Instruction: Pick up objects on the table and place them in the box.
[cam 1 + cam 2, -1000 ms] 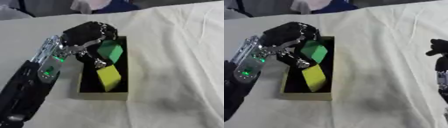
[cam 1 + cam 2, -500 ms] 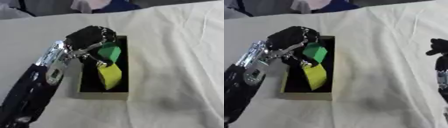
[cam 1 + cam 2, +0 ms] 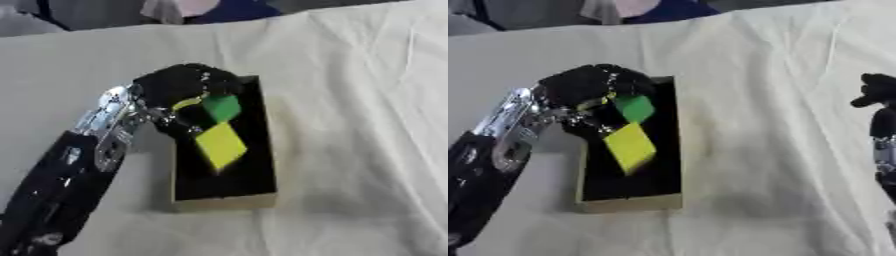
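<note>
Nearest, on the cream cloth-covered table (image 3: 350, 125), an open black-lined box (image 3: 226, 197) with tan walls. Inside it, a yellow block (image 3: 220, 145) tilted on edge, its upper corner touching a green block (image 3: 222, 107) just beyond. At the box's far left end, left hand (image 3: 179, 90) over the rim, fingers open over the green block. At the right edge, right hand (image 3: 878, 95), idle, fingers impossible to judge.

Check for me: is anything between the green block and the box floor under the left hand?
Nothing visible blocks it. The left hand is open over the green block at the box's far end. The yellow block lies in the box just nearer the camera, its corner close beside the green one. The box floor right under the hand is hidden.
</note>
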{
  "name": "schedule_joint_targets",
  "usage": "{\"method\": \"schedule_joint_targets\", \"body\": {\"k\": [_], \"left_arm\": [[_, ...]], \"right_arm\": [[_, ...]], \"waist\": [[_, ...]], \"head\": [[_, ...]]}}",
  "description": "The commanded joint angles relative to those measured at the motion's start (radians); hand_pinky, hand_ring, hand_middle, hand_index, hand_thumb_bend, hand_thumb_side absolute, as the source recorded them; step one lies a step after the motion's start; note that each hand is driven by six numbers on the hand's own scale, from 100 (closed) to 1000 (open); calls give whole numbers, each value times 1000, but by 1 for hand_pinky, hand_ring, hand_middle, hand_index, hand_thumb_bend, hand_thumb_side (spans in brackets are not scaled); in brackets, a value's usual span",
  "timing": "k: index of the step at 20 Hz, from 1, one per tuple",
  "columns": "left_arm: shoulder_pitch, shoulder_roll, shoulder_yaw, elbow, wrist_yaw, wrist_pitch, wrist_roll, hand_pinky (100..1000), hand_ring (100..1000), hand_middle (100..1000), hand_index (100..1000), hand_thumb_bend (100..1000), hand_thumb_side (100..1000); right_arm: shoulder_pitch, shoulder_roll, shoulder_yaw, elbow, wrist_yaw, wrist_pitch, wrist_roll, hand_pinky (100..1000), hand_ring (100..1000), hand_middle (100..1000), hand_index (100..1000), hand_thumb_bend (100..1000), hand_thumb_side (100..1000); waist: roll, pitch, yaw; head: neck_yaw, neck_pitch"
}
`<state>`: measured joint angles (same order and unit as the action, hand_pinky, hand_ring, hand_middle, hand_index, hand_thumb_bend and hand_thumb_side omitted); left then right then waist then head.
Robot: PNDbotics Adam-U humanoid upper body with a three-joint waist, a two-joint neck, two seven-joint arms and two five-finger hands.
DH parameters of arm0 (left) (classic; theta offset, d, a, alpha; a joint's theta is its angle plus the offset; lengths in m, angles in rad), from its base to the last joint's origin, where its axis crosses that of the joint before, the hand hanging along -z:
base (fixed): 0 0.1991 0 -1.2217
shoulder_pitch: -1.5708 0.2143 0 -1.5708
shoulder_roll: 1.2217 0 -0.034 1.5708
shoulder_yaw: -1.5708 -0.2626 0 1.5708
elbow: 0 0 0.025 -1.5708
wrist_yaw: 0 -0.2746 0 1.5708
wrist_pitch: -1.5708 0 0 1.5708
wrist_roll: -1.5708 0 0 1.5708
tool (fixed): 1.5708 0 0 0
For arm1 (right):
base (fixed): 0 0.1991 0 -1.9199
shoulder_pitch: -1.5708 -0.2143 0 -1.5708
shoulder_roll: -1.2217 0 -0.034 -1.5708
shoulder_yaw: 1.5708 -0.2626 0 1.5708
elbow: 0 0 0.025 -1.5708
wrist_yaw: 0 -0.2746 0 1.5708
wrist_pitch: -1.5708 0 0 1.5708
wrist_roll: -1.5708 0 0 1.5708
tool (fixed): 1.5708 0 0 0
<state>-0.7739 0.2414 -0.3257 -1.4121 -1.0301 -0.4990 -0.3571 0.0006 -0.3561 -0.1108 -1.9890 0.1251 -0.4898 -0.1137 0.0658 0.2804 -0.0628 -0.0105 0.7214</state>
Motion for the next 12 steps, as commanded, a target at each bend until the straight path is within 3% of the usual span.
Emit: {"method": "schedule_joint_targets", "body": {"k": [1, 2, 3, 4, 6, 9, 12], "left_arm": [[-9, 13, 13, -44, 17, 14, -3, 862, 889, 880, 941, 329, 133], [-8, 15, 17, -53, 26, 19, 1, 850, 878, 866, 935, 292, 118], [-7, 16, 21, -63, 37, 25, 5, 841, 870, 859, 932, 197, 160], [-6, 18, 25, -73, 48, 31, 11, 837, 866, 853, 930, 245, 110], [0, 18, 37, -99, 74, 49, 30, 804, 832, 815, 923, 104, 211], [11, 20, 58, -140, 119, 78, 67, 786, 811, 791, 924, 100, 380], [22, 23, 89, -184, 166, 109, 110, 762, 785, 763, 924, 100, 431]], "right_arm": [[-1, -11, -6, -11, 4, 1, -4, 831, 842, 544, 825, 100, 711], [-1, -12, -6, -11, 4, 1, -4, 831, 842, 544, 825, 100, 710], [0, -12, -6, -11, 3, 2, -5, 831, 842, 544, 825, 100, 717], [0, -12, -7, -11, 3, 2, -5, 831, 842, 544, 825, 100, 710], [0, -12, -7, -11, 2, 1, -6, 831, 842, 545, 824, 100, 708], [1, -12, -9, -11, 0, 1, -8, 831, 842, 545, 824, 100, 706], [1, -13, -10, -11, -4, 1, -10, 830, 841, 546, 824, 100, 703]], "waist": [[-4, -20, 1], [-4, -21, 1], [-4, -22, 2], [-5, -23, 2], [-5, -25, 2], [-6, -29, 3], [-7, -34, 2]], "head": [[-4, 13], [-5, 13], [-7, 13], [-8, 12], [-13, 11], [-21, 12], [-33, 13]]}}
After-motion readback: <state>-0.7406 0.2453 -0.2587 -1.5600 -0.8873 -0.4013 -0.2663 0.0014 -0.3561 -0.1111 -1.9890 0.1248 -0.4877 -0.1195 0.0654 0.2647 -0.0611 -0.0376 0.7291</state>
